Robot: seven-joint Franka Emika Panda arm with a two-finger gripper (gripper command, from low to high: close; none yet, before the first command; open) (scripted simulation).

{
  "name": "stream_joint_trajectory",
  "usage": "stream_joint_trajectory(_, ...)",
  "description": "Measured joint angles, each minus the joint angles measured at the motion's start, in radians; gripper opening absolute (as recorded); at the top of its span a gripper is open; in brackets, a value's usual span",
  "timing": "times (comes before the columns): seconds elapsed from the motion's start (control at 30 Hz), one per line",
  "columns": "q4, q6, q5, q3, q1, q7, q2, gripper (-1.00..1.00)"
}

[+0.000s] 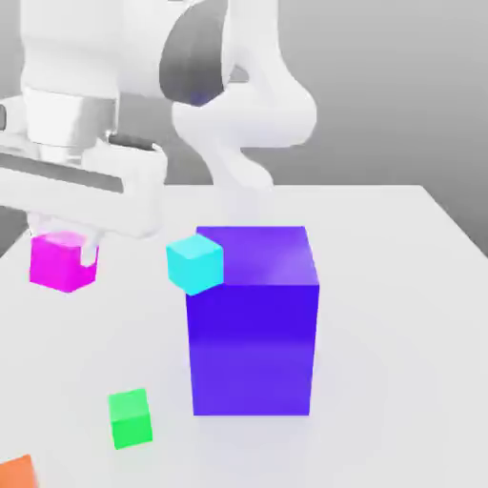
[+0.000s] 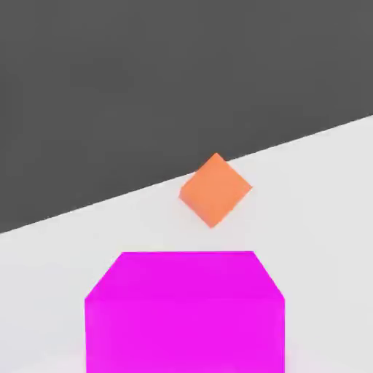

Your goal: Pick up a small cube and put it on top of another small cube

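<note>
The small cube point(image 1: 63, 265) is bright magenta-pink and sits at the exterior view's left, over the white table point(image 1: 381, 286). My gripper point(image 1: 63, 250) comes down on it from above and is shut on it, with the white hand covering the cube's top. In the hand view the small cube point(image 2: 183, 313) looms close. I cannot tell whether it rests on the table or hangs just above it. A cyan cube point(image 1: 195, 264) shows at the upper left corner of the big blue-purple block point(image 1: 253, 324).
A green cube point(image 1: 130, 417) lies near the front, left of the big block. An orange cube point(image 1: 17, 473) sits at the front left corner; in the hand view this orange cube point(image 2: 216, 189) lies close to the table's edge.
</note>
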Motion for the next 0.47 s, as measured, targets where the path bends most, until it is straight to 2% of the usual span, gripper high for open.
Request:
stream_joint_trajectory(0.2, -0.056, 0.111, 0.165, 0.003, 0.038, 0.054, 0.187, -1.00)
stream_joint_trajectory(0.33, -0.057, 0.251, 0.308, 0.049, 0.018, -0.019, 0.357, -1.00)
stream_joint_trajectory(0.37, -0.054, 0.287, 0.341, 0.073, 0.002, -0.041, 0.399, 1.00)
stream_joint_trajectory(0.47, -0.054, 0.287, 0.341, 0.073, 0.001, -0.041, 0.399, 1.00)
